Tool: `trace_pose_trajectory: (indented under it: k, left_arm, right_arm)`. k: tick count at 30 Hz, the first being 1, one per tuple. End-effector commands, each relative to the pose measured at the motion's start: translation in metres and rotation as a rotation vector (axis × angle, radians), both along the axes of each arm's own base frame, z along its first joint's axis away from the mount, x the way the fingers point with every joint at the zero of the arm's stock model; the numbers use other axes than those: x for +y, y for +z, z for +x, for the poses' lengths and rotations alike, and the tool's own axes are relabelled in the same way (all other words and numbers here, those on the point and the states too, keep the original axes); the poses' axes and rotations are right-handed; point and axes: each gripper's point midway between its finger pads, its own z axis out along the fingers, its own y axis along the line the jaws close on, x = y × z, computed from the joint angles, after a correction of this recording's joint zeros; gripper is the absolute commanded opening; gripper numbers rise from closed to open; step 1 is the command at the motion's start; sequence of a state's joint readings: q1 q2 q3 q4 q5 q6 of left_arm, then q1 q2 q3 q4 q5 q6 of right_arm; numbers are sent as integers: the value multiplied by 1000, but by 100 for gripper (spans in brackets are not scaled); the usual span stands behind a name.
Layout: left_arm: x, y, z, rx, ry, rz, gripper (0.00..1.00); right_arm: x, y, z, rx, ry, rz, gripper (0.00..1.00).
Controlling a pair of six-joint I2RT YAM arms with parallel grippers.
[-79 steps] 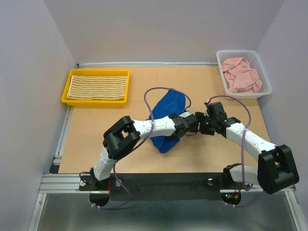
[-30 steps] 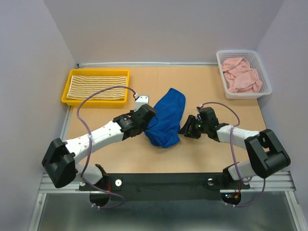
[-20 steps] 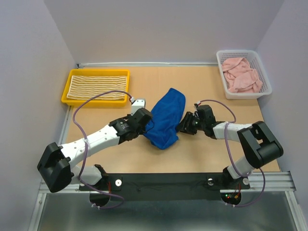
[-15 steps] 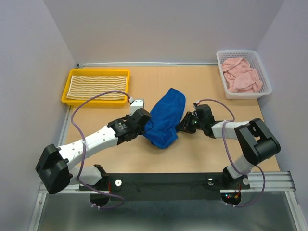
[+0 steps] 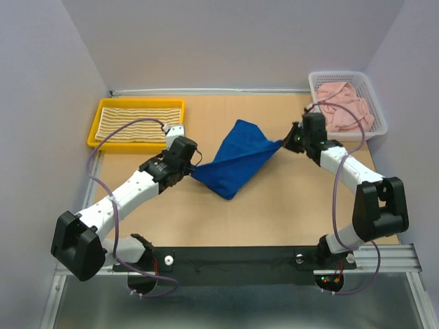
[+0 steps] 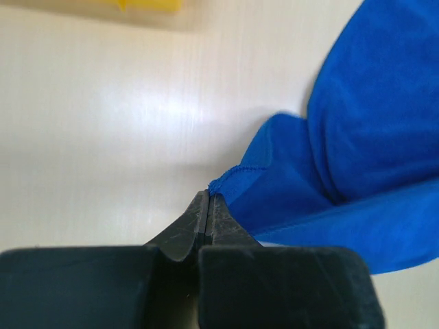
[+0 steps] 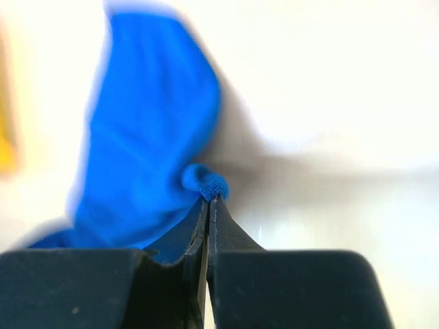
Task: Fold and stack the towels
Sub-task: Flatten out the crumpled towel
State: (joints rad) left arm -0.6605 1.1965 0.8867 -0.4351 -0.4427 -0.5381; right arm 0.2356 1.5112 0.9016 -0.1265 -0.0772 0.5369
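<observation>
Left hand [image 6: 208,197], right hand [image 7: 209,200] pinched.

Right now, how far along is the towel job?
Looks done: the striped towel lies flat in the yellow tray. In hand: the left gripper and right gripper each pinch one end of the blue towel, stretched between them. Left: fold and stack it, then the pink towel crumpled in the white basket.

The towel [image 5: 236,161] lies between tray [image 5: 134,144] left and basket [image 5: 357,136] right.
</observation>
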Motion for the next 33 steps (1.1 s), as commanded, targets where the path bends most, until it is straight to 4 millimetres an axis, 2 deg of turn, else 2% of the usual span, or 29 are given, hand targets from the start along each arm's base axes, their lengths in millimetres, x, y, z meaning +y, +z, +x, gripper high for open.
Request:
trace_pose_trajectory:
  k: [1,2,4,5,6,7,9,10,11,12,13,14,15,16,17,22,23,25,26,27,28,29,30,31,32,33]
  left_arm:
    - [-12,62,38,-164,-12,-65,0]
    - [-16,68,41,-173,-20,-79,0]
    - [-20,71,42,-178,-26,-99,0]
    - [-20,67,40,-166,-30,-103,0]
    - [-23,63,38,-153,-34,-124,0]
    - [-24,52,33,-132,-37,-133,0]
    - [-28,42,23,-107,-61,-176,0]
    - [-33,39,21,-105,-58,-221,0]
    - [-34,33,16,-91,-62,-242,0]
    - [-35,19,6,-57,-74,-265,0]
    - [-38,14,2,-49,-79,-288,0]
    - [-35,-3,-7,-13,-67,-296,0]
    - [-37,-7,-12,-2,-77,-316,0]
    - [-38,-11,-15,6,-76,-330,0]
    - [-36,-21,-20,28,-77,-329,0]
    - [-42,-26,-30,51,-129,-352,0]
    - [-41,-22,-30,38,-140,-351,0]
    - [-40,-15,-28,17,-140,-346,0]
    - [-40,-2,-23,-17,-142,-348,0]
    - [-36,8,-16,-52,-137,-321,0]
    - [-32,16,-12,-72,-130,-292,0]
    - [-32,45,1,-134,-124,-287,0]
    - [-26,55,10,-163,-92,-241,0]
    - [-18,63,13,-166,-90,-183,0]
    - [-21,91,23,-207,-82,-182,0]
    - [-16,103,27,-224,-62,-154,0]
  right_arm:
    - [-57,86,44,-194,-108,-157,1]
    - [-60,98,51,-213,-119,-154,1]
    - [-62,94,54,-183,-133,-142,1]
    - [-60,90,51,-164,-123,-125,1]
    - [-58,78,44,-132,-119,-117,1]
    - [-57,78,37,-129,-131,-94,1]
    - [-58,67,23,-105,-134,-84,1]
    - [-59,50,8,-63,-137,-84,1]
    - [-60,43,-2,-49,-138,-82,1]
    - [-61,49,-12,-66,-145,-74,1]
    - [-56,47,-21,-57,-134,-44,1]
    - [-58,26,-40,-7,-141,-44,2]
    - [-59,30,-49,-23,-146,-28,3]
    - [-60,23,-58,-5,-163,-19,3]
    - [-62,8,-71,33,-175,-22,3]
    - [-53,-7,-99,92,-162,48,6]
    - [-57,-9,-100,90,-177,32,1]
    - [-62,0,-92,57,-188,6,0]
    - [-63,2,-86,56,-185,-9,1]
    - [-62,22,-68,10,-180,-11,1]
    - [-62,30,-58,-7,-171,-27,1]
    - [-63,27,-48,13,-169,-42,0]
    - [-63,36,-36,-6,-169,-47,0]
    - [-60,62,-16,-64,-160,-46,0]
    - [-63,69,-5,-81,-174,-65,1]
    - [-64,69,4,-77,-175,-77,1]
